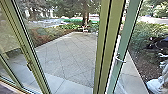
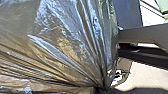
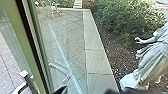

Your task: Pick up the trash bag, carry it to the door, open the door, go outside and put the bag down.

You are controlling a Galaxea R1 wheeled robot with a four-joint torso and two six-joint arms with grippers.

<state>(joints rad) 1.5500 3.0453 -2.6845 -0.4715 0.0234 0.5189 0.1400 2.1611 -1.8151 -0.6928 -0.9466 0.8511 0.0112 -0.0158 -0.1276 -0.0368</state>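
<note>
1. Head view: the robot faces a green-framed glass door (image 1: 122,47) with a metal lever handle (image 1: 120,60). Paving (image 1: 67,53) lies beyond the glass, with a hedge (image 1: 147,37) and a pale statue (image 1: 156,85) to the right. The door is slightly ajar. My judgement: the opening step is in hand, and going outside and putting the bag down remain to be done.
2. Left wrist view: the trash bag (image 2: 67,42) is close up, its shiny film drawn into tight folds at the left claw (image 2: 101,89), which pinches the gathered plastic. The next move calls for a firm grip there, with the bag clear of the door's edge.
3. Right wrist view: the handle is near, on the door's frame. I cannot tell whether the right claw is spread or pressed together. Its likely job is to work the handle and push the door wide enough for robot and bag.
</note>
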